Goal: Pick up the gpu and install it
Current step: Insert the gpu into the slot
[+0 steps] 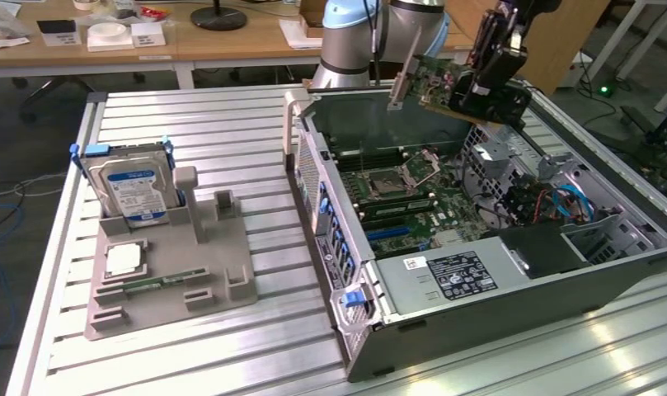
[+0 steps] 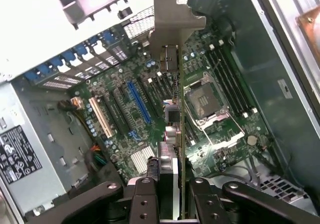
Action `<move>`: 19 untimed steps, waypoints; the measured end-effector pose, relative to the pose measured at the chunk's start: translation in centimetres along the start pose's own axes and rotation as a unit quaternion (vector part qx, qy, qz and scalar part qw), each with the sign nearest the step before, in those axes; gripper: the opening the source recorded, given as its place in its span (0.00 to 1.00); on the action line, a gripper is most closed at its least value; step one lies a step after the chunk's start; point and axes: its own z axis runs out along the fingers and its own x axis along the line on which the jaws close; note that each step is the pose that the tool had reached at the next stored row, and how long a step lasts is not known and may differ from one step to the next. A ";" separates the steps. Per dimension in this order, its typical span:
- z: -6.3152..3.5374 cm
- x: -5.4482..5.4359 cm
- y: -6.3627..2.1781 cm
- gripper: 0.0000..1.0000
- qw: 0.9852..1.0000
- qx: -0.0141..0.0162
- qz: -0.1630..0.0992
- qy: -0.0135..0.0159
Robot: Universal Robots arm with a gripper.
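Carry step: upper right of the exterior view, black gripper (image 1: pixel 490 82) pinches green, silver-bracketed gpu (image 1: pixel 434 78) above open grey case (image 1: pixel 509 330); seating demands slot alignment.

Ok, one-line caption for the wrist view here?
The hand holds the gpu edge-on above the motherboard inside the open computer case, not yet seated in a slot.

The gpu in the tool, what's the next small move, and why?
Probably a small sideways shift toward the long blue slot before lowering. The tool holds the gpu edge-down above the open case, and in the wrist view its edge lines up beside that slot, not over it.
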 end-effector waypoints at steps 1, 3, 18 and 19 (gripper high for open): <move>0.00 0.0 0.00 0.28 1.000 0.000 -0.008 0.000; 0.00 0.0 0.00 0.28 1.000 0.000 -0.022 0.001; 0.02 0.0 0.00 0.28 0.991 0.003 -0.134 0.008; 0.03 0.0 0.00 0.28 0.990 0.003 -0.142 0.008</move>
